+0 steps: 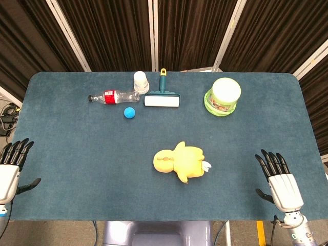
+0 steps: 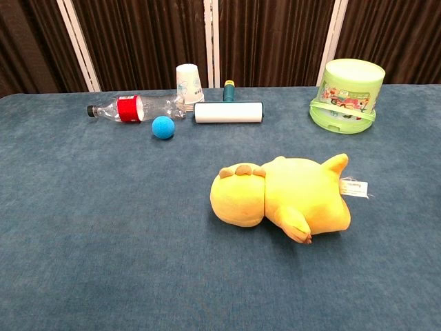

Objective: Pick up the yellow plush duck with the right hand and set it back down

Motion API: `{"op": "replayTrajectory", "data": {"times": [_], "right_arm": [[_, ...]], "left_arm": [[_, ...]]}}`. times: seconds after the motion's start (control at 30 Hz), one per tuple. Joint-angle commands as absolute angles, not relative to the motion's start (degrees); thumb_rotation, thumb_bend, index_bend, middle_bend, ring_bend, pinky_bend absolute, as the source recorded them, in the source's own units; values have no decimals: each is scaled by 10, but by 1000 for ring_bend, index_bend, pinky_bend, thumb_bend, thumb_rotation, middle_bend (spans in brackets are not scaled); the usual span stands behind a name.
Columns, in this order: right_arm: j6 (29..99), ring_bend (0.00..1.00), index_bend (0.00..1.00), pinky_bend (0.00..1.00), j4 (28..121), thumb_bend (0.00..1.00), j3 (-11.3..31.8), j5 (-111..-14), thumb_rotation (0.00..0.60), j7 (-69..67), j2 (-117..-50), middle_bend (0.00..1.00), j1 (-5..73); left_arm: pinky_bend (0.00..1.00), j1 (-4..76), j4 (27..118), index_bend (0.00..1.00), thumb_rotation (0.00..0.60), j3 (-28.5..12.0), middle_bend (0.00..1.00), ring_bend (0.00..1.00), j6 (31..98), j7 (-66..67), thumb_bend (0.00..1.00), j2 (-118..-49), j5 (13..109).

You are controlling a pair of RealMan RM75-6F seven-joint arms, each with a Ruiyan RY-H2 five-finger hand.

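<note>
Reaching risk: right hand idle, fingers apart, well apart from yellow plush duck; soft round body could squash or slip free. Left hand fingers apart.

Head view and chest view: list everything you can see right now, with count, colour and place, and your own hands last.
plush duck: one, yellow, lying mid-table near the front
plastic bottle: one, clear with red label, on its side, far left
paper cup: one, white, upside down behind the bottle's base
ball: one, blue, in front of the bottle
lint roller: one, white with teal handle, far centre
tub: one, green, far right
table: one, blue cloth
left hand: open, front left edge
right hand: open, front right
</note>
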State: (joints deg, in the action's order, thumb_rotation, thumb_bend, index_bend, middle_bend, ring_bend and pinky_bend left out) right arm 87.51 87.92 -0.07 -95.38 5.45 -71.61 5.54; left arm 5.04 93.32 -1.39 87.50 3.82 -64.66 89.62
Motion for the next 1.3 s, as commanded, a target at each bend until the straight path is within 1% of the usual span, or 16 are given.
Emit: {"op": "replayTrajectory", "data": {"times": [0.03, 0.93, 1.03, 1.13, 1.23, 1.3], "right_arm": [[874, 0, 0, 0, 879, 200, -1, -954, 600, 54, -716, 0, 56], [853, 0, 0, 0, 872, 210, -4, -960, 600, 38, -721, 0, 70], [844, 0, 0, 0, 865, 305, 0, -967, 600, 29, -724, 0, 83], [833, 0, 0, 0, 855, 440, 4, -981, 600, 16, -727, 0, 102], [818, 0, 0, 0, 849, 610, 9, -1001, 600, 9, -735, 0, 127], [805, 0, 0, 0, 853, 769, 12, -1002, 600, 11, -743, 0, 140]], "left_arm": [[0, 51, 933, 0, 600, -14, 0, 0, 875, 39, 117, -647, 896], [0, 54, 927, 0, 600, -21, 0, 0, 866, 30, 117, -647, 880], [0, 55, 926, 0, 600, -22, 0, 0, 863, 31, 117, -648, 876], [0, 57, 923, 0, 600, -24, 0, 0, 859, 33, 117, -650, 872], [0, 59, 920, 0, 600, -26, 0, 0, 853, 37, 117, -653, 865], [0, 61, 919, 0, 600, -28, 0, 0, 849, 41, 117, -655, 860]]}}
